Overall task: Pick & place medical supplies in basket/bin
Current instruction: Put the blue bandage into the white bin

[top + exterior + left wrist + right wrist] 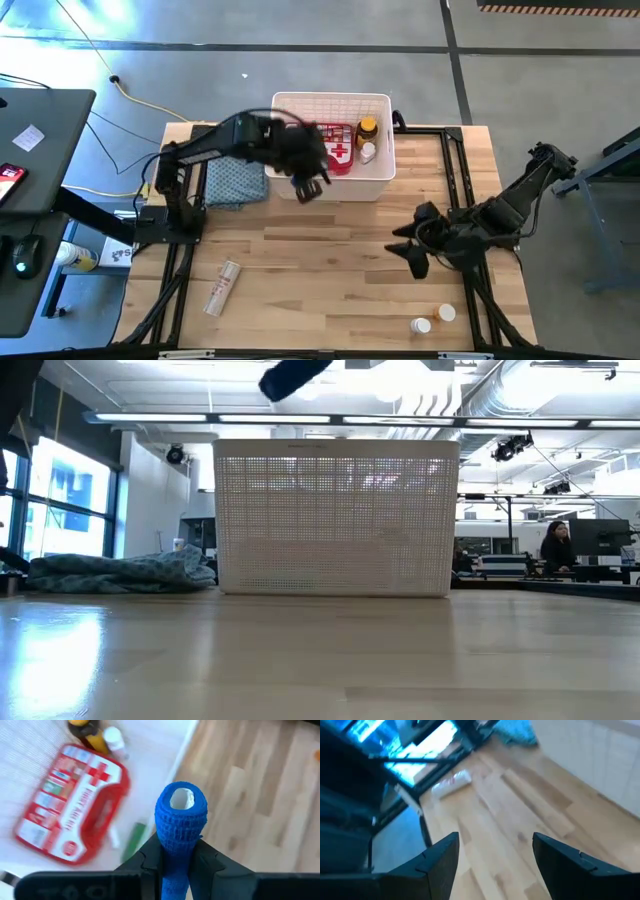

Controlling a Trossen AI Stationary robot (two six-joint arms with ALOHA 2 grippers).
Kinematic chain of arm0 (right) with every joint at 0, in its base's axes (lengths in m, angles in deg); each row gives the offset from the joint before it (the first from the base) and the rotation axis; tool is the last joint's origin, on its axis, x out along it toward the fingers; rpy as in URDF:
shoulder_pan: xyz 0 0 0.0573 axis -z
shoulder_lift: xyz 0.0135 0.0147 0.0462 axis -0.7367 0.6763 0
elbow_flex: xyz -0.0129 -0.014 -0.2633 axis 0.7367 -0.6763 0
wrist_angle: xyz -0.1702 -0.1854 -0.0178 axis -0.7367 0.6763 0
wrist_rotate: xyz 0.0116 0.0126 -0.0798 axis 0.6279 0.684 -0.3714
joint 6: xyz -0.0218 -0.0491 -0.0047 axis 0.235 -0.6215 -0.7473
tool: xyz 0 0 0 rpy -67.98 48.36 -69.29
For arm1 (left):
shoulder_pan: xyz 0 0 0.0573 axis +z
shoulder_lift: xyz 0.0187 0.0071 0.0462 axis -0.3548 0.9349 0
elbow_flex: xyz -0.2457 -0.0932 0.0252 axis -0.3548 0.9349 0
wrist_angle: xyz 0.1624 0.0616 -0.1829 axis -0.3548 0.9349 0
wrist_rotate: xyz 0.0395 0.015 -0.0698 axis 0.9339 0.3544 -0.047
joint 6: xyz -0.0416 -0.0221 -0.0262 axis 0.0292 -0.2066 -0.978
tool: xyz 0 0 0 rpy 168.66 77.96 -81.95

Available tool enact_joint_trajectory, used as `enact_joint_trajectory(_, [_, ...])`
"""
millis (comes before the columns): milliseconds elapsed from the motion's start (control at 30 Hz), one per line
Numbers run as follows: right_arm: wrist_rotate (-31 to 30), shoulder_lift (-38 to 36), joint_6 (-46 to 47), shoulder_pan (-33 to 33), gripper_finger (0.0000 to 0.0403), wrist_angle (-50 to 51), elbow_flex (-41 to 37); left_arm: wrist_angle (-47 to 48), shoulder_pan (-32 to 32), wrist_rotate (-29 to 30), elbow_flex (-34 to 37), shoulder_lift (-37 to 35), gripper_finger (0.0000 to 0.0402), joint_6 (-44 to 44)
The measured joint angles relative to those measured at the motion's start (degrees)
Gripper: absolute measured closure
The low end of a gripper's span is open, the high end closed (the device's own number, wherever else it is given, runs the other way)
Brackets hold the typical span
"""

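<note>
Right, from above your left gripper [312, 186] hangs over the near left corner of the white basket [380, 172], and you can make out the red first-aid case [339, 146], the amber bottle [367, 130] and a small white bottle [368, 152] lying inside it. Your blue patterned cloth [235, 182] sits just beside the basket's left wall. A white tube [221, 286] lies well apart on the table [330, 260] near the front left, and two small pill bottles [433, 319], one white and one orange, sit at the front right. Your right gripper [412, 256] moves over the table's right side.

Now the low view: the basket [335, 520] stands square on the table, cloth [120, 572] beside it, the end of the held blue roll poking in above the rim.

Over to your left wrist: the fingers [150, 862] are clamped on a blue wrap roll [180, 827], held above the basket's edge, with the case [72, 802] and a green tube [132, 840] below.

Right wrist: your fingers [442, 857] stand apart, nothing between them, the white tube [451, 783] farther off.
</note>
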Motion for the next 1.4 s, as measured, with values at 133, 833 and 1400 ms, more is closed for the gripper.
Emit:
enact_joint_trajectory(133, [-0.3,-0.7,-1.7,4.5,0.0160,0.0,0.0,-1.1,4.1,-0.1,0.0,-0.1,0.0305,7.7])
enact_joint_trajectory(833, [5.7,-0.7,-2.9,22.5,0.0160,-0.5,0.0,-11.8,23.4,-13.9,0.4,2.3,0.0305,26.1])
enact_joint_trajectory(1400, [8.1,-0.7,6.4,26.4,0.0160,-0.5,0.0,-21.3,28.3,-22.8,13.0,2.7,0.0305,32.0])
